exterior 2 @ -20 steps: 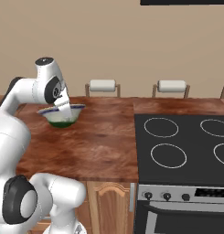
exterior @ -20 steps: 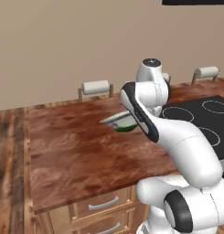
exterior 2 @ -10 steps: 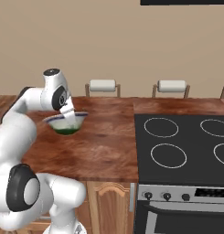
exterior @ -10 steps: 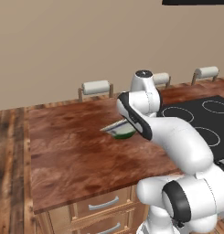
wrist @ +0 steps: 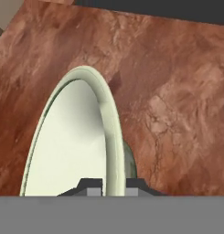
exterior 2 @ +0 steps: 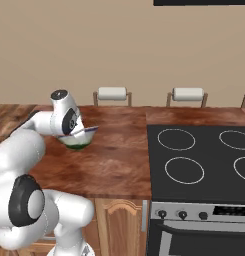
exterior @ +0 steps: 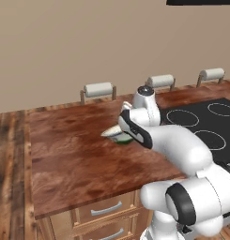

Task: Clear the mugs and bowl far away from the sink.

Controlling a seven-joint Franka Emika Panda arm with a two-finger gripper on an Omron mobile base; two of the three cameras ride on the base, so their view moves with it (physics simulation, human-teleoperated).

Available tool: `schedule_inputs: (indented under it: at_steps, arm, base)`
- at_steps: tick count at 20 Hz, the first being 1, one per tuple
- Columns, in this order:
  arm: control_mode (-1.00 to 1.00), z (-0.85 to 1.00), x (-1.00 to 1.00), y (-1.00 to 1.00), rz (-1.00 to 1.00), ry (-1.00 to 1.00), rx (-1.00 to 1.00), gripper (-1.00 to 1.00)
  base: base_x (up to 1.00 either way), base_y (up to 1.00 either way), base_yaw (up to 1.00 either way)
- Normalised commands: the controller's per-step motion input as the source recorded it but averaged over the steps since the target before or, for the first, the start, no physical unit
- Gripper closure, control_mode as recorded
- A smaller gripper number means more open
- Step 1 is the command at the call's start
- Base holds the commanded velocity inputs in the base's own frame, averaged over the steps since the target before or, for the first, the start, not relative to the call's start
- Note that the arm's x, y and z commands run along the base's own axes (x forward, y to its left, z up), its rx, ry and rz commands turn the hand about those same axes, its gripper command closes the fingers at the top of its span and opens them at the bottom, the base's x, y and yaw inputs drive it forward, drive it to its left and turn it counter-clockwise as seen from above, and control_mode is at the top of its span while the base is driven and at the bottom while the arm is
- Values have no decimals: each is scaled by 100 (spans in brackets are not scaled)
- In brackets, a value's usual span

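Observation:
The pale green-cream bowl [exterior: 115, 134] hangs tilted, very low over the brown wooden counter [exterior: 74, 159]. My gripper [wrist: 114, 183] is shut on its rim, one finger inside and one outside. In the right base view the bowl [exterior 2: 80, 138] sits just below the hand [exterior 2: 69, 131]. In the hand view the bowl [wrist: 70, 146] stands almost edge-on, its light inside facing left. I cannot tell whether its dark green underside touches the wood. The mugs and the sink are out of view.
A black stovetop [exterior 2: 199, 155] with ring marks lies to the right of the counter. Stool backs [exterior 2: 112, 94] line the counter's far edge. The counter's left edge [exterior: 31, 168] drops to the wooden floor. Drawers [exterior: 104, 211] sit under its front.
The arm has lowered the bowl toward the counter, carrying it slightly forward. The grip on the rim has stayed the same.

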Motion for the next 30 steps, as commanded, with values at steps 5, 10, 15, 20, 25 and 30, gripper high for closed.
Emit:
schedule_inputs:
  at_steps: [5, 10, 15, 20, 25, 30]
  arm:
    - [-100, -35, 0, -8, 0, -34, 14, 100]
    - [-100, -36, 0, -28, 0, -32, 33, 100]
    - [-100, -14, 0, -16, 0, -13, 15, 100]
    - [-100, -1, 0, 0, 0, 0, 0, 100]
    - [-100, -12, 14, 3, 0, 0, -6, 100]
    - [-100, -31, 15, 4, 0, 2, -8, 100]
  base:
    - [0, 0, 0]
    - [0, 0, 0]
    - [0, 0, 0]
    - [0, 0, 0]
    - [0, 0, 0]
    - [0, 0, 0]
